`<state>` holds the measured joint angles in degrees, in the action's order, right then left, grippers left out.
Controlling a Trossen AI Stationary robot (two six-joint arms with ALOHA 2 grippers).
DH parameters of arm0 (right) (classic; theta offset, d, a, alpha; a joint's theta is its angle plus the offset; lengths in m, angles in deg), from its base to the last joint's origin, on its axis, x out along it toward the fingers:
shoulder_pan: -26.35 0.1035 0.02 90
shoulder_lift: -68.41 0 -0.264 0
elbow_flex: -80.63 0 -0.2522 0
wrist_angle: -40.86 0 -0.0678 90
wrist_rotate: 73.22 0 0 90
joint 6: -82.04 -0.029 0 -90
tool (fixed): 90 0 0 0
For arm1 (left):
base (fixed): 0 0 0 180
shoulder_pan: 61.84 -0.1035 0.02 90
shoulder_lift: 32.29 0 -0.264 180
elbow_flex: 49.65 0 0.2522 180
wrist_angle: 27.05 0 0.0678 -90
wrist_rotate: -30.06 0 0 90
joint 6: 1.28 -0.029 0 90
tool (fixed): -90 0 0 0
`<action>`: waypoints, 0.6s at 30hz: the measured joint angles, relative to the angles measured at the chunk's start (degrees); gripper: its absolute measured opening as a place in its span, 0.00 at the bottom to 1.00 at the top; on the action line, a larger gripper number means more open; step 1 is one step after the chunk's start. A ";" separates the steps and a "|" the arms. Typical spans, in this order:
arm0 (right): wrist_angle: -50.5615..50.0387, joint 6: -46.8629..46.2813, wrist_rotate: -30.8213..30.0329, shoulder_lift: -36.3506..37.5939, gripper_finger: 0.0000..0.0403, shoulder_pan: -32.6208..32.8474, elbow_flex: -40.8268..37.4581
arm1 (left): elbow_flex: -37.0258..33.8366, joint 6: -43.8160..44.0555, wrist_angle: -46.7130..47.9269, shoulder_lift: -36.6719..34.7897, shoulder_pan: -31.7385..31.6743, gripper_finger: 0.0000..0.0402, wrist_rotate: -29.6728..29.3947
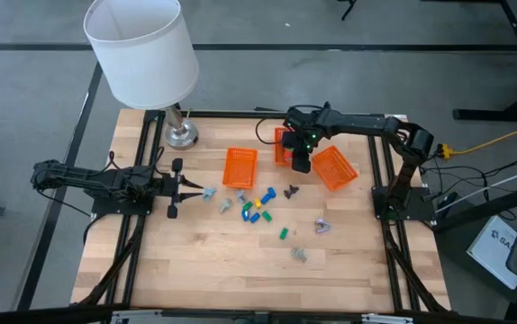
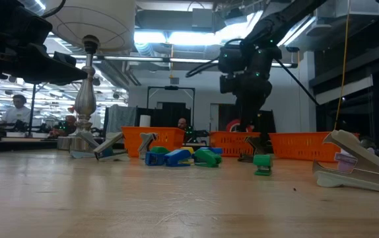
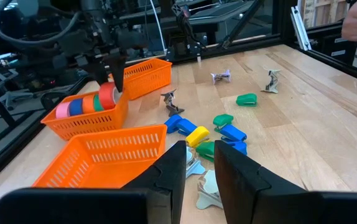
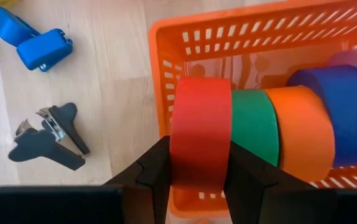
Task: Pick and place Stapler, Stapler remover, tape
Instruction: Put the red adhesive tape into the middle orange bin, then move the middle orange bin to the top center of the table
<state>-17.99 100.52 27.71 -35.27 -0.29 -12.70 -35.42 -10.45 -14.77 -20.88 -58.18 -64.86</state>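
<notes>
Right pincer (image 4: 198, 171) clamped on red tape roll (image 4: 200, 127) | over orange basket (image 4: 166, 37) | left pincer (image 3: 198, 165) slightly apart

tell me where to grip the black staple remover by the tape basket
The staple remover lies flat on the table, wings spread, so come straight down and pinch across its narrow middle, between the wings. The basket beside it leaves room; the right gripper holds red tape there.

Even bright overhead light, soft shadows, ceiling lights (image 2: 176, 36) glaring in low view, foreground tabletop blurred
</notes>
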 joint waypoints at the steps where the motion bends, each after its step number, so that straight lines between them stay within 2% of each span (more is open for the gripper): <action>1: -0.10 0.00 0.01 -0.02 0.30 0.00 0.18 | 0.00 -0.01 0.00 0.00 0.01 0.20 0.00; 8: -0.04 -0.24 0.07 0.00 0.32 0.00 0.28 | 0.01 -0.01 0.00 0.01 -0.01 0.19 0.01; 18: -0.88 -0.22 0.88 0.00 0.49 0.00 0.33 | 0.01 0.00 0.00 0.01 0.01 0.19 0.01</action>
<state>-18.87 100.30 28.59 -35.26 -0.29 -12.37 -35.40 -10.45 -14.77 -20.87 -58.18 -64.85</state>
